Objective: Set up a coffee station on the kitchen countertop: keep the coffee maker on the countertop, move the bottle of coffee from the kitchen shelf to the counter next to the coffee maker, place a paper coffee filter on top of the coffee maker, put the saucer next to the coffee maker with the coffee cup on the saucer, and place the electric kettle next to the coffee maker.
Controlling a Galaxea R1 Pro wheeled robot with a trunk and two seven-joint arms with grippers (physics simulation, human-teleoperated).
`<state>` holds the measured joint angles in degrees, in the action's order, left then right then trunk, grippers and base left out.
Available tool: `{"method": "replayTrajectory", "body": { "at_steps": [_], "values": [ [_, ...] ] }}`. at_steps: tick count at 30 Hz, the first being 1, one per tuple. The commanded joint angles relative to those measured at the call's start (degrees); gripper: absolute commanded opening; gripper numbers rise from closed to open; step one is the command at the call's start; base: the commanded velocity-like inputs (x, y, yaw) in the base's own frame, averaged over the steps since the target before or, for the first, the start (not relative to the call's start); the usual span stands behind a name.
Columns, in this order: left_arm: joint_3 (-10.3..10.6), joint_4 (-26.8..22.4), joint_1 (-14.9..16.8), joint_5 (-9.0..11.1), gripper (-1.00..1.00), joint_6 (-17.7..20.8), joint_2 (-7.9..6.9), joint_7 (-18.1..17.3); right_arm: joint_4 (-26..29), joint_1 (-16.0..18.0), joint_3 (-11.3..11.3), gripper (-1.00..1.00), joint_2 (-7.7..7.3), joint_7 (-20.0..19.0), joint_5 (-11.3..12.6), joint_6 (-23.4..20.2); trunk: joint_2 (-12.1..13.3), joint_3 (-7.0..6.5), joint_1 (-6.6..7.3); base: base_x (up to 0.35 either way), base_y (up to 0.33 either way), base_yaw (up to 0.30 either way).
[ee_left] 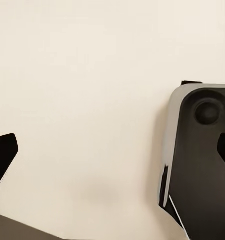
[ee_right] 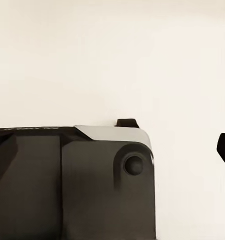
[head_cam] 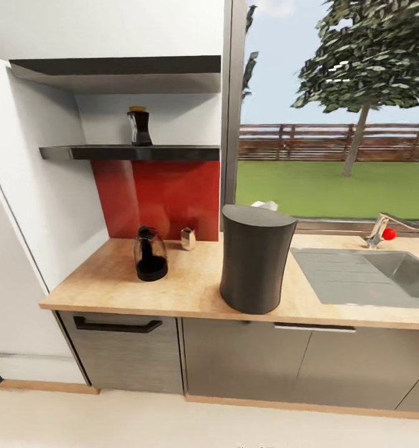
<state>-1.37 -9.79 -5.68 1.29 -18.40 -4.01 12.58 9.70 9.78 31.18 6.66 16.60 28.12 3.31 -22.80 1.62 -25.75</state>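
Note:
The coffee maker (head_cam: 256,258), a tall dark grey column, stands on the tan countertop (head_cam: 191,283) near its front edge. To its left, the squat dark-glass electric kettle (head_cam: 150,254) sits on the same worktop. The bottle of coffee (head_cam: 138,126), dark with a yellow-orange cap, stands on the thin dark kitchen shelf (head_cam: 172,152) above the red backsplash. Behind the coffee maker's top a small white thing (head_cam: 264,205) peeks out; I cannot tell what it is. My left gripper (ee_left: 112,155) and right gripper (ee_right: 112,160) hang open over the pale floor, holding nothing.
A small shiny object (head_cam: 188,238) stands by the backsplash. A steel sink (head_cam: 383,274) and a tap with a red knob (head_cam: 383,231) lie to the right. A thicker dark slab (head_cam: 116,65) hangs above the shelf. A white wall (head_cam: 35,205) bounds the counter's left end.

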Motion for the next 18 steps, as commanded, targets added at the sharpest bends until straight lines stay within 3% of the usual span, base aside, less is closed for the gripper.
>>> {"method": "replayTrajectory", "body": {
  "at_steps": [1, 9, 13, 18],
  "values": [
    [-0.1, -0.3, 0.0, 0.1, 1.00, -0.1, 0.02, 0.0, 0.0, 0.1, 0.5, 1.00, -0.13, 0.2, 0.6, 0.2, -0.1, 0.12, -0.04, 0.000, 0.000, -0.264],
    [-0.1, -1.2, 0.0, 0.1, 1.00, -0.1, 0.11, 0.0, 0.0, 0.1, 0.4, 1.00, -0.57, 0.2, 0.6, 0.2, -0.1, 0.12, -0.04, -0.006, 0.000, -0.264],
    [-0.1, -1.7, 0.0, 0.1, 1.00, -0.1, 0.13, 0.0, 0.0, 0.1, 0.4, 1.00, -0.61, 0.2, 0.6, 0.2, -0.1, 0.12, -0.04, -0.166, 0.032, -0.264],
    [0.0, -7.7, 1.7, 0.1, 1.00, -1.0, -0.01, -0.1, -0.1, 0.1, 0.5, 1.00, -0.60, 0.3, 0.5, 0.3, -0.1, 0.12, -0.04, -0.156, 0.046, -0.148]
  ]
}}
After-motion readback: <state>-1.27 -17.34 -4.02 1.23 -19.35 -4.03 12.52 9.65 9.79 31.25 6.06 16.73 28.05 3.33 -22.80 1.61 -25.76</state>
